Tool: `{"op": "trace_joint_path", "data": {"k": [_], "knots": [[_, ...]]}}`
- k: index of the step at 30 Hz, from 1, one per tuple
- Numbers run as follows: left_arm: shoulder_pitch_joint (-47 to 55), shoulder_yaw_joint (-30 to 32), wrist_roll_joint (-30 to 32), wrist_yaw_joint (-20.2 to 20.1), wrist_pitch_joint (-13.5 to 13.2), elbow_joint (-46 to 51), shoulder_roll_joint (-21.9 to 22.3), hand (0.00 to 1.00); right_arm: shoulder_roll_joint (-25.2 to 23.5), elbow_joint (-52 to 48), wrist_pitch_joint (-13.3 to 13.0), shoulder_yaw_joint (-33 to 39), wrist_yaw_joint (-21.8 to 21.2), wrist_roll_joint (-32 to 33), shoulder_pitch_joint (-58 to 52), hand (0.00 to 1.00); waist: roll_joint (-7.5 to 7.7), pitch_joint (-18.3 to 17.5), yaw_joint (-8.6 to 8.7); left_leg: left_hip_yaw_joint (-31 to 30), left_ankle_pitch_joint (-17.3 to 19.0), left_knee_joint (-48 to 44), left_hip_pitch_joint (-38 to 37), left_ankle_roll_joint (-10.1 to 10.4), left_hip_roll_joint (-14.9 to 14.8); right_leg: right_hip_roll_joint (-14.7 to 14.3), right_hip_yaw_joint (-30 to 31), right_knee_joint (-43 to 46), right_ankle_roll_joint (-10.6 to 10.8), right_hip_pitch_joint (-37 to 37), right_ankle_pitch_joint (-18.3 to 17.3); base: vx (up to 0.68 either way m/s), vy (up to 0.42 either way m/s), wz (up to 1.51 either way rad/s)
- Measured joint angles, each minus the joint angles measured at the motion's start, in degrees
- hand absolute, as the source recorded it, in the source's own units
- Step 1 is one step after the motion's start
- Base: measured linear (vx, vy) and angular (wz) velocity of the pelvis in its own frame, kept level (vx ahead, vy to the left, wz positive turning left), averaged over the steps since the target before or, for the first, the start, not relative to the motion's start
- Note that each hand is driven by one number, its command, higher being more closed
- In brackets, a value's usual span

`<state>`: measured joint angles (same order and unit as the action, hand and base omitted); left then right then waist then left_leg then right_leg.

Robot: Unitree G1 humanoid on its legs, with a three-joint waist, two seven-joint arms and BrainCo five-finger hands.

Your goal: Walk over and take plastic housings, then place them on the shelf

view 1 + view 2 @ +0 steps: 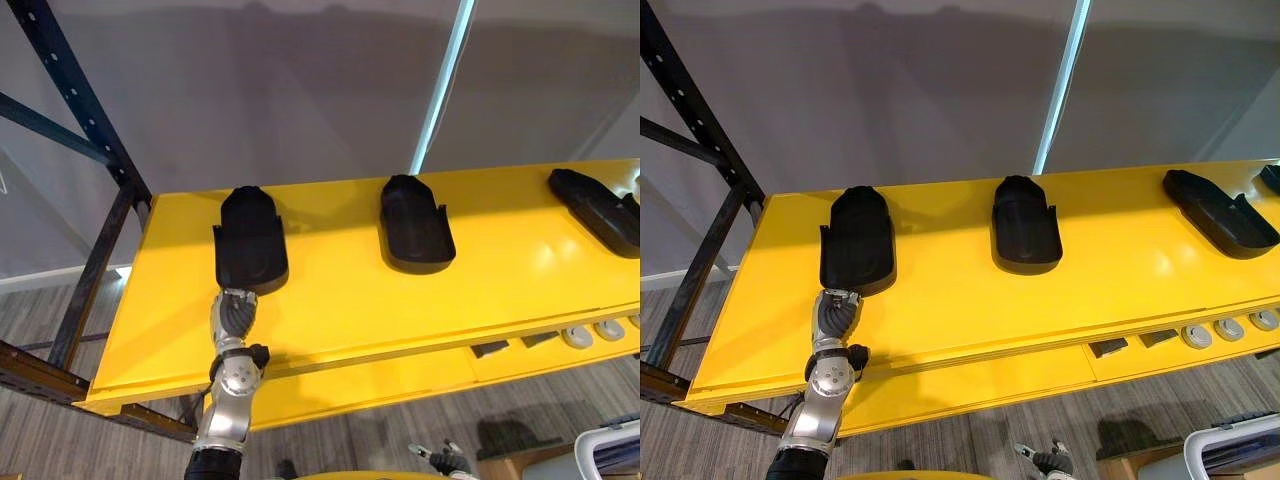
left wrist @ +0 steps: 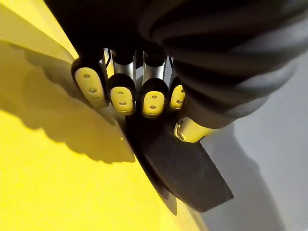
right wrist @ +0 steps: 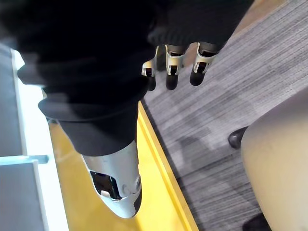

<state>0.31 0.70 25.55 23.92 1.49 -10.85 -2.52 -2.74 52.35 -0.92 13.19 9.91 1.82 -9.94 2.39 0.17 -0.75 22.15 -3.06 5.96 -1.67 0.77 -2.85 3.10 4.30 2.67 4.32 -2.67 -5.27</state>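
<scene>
Left eye view: left hand pinches the near end of the leftmost plastic housing, which lies on the yellow shelf with its long axis running away from the hand; right hand hangs slack-fingered, farther off

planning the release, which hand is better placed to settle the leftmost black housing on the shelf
Left. The left hand grips the housing on the yellow shelf; the right hand hangs low over the floor.

The shelf is bright yellow, the plastic housings are matt black, the floor grey with fine stripes
</scene>
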Motion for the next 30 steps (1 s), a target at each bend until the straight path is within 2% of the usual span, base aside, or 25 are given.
{"op": "trace_joint_path", "data": {"k": [6, 10, 12, 13, 18, 21, 25, 28, 30], "knots": [[-1.82, 0.11, 0.00, -0.02, 0.72, -2.22, -0.41, 1.00, 0.53, 0.95, 0.08, 0.27, -0.04, -0.15, 0.96, 0.00, -0.42, 0.30, 0.15, -0.06, 0.30, 0.06, -0.12, 0.34, 0.02, -0.01, 0.30, -0.06, -0.11, 0.38, -0.08, -0.04, -0.012, -0.03], [-1.68, -0.07, -0.02, 0.03, 0.74, -1.95, 0.04, 1.00, 0.61, 2.03, 0.06, 0.36, -0.02, -0.09, 1.19, 0.00, -0.13, 0.38, 0.10, -0.07, 0.29, 0.06, -0.08, 0.34, 0.20, 0.15, 0.21, 0.02, -0.37, 0.58, -0.49, -0.05, 0.000, 0.01], [-0.31, -0.83, -0.10, 0.02, 0.74, 0.34, 0.29, 1.00, 0.91, 2.36, -0.16, 0.31, -0.04, -0.09, 1.18, 0.00, 0.16, 0.26, 0.40, -0.05, 0.31, 0.04, 0.22, 0.35, 0.31, 0.36, 0.37, 0.15, -0.31, 0.94, -0.49, 0.00, 0.000, 0.00], [2.05, -1.83, -0.12, 0.08, 0.46, 6.25, 0.40, 1.00, 0.79, 2.50, -0.56, 0.26, -0.02, -0.05, 1.19, 0.00, 0.59, 0.13, 0.70, -0.08, 0.32, 0.02, 1.16, 0.34, 0.36, 0.74, 0.33, 0.32, -0.23, 1.88, -0.43, 0.02, 0.031, 0.02], [6.84, -4.46, -0.13, 0.22, -2.23, 20.85, 0.19, 1.00, 0.64, 2.54, -1.15, 0.21, -0.01, 0.37, 0.80, 0.00, 1.21, -0.05, 0.11, -0.53, 0.54, -0.18, 1.69, -0.02, 0.52, 0.93, 0.38, 0.43, 0.43, 1.75, 0.77, 0.05, 0.018, 0.04], [8.83, -4.76, -0.35, 1.56, -5.74, 29.15, 0.28, 1.00, 0.73, 2.53, -1.40, 0.01, 0.02, 0.39, 0.71, 0.00, 1.01, -0.03, -0.05, -1.82, 0.94, -0.17, 1.43, -0.55, -0.13, 0.15, 0.03, 1.55, 0.01, 1.50, 1.85, 0.04, 0.008, 0.22], [13.00, 0.06, -5.49, 4.78, -9.17, 36.06, 1.55, 1.00, 0.31, 2.45, -1.39, -0.34, 0.13, 0.39, 0.54, 0.00, 0.50, 0.06, -0.19, -3.61, 1.29, 0.00, 0.86, -0.82, -0.87, -0.55, -2.78, 3.51, -0.01, 0.65, 2.25, 0.00, -0.014, 0.23], [16.14, 4.21, -12.00, 7.82, -10.89, 37.64, 3.36, 1.00, 0.30, 2.42, -1.35, -0.85, 0.51, 0.39, 0.36, 0.00, 0.43, 0.10, -0.34, -4.88, 1.28, 0.00, 0.92, -0.83, -0.88, -0.57, -4.29, 3.58, -0.20, 0.10, 2.38, 0.03, -0.011, 0.23], [18.23, 6.70, -15.09, 8.95, -11.10, 37.69, 4.16, 1.00, 0.31, 2.40, -1.32, -1.76, 1.25, 0.39, 0.34, 0.00, 0.43, 0.08, -0.43, -5.23, 1.28, -0.01, 0.90, -0.83, -0.94, -0.57, -5.41, 3.58, -0.20, -0.14, 2.38, 0.03, -0.020, 0.17]]}}
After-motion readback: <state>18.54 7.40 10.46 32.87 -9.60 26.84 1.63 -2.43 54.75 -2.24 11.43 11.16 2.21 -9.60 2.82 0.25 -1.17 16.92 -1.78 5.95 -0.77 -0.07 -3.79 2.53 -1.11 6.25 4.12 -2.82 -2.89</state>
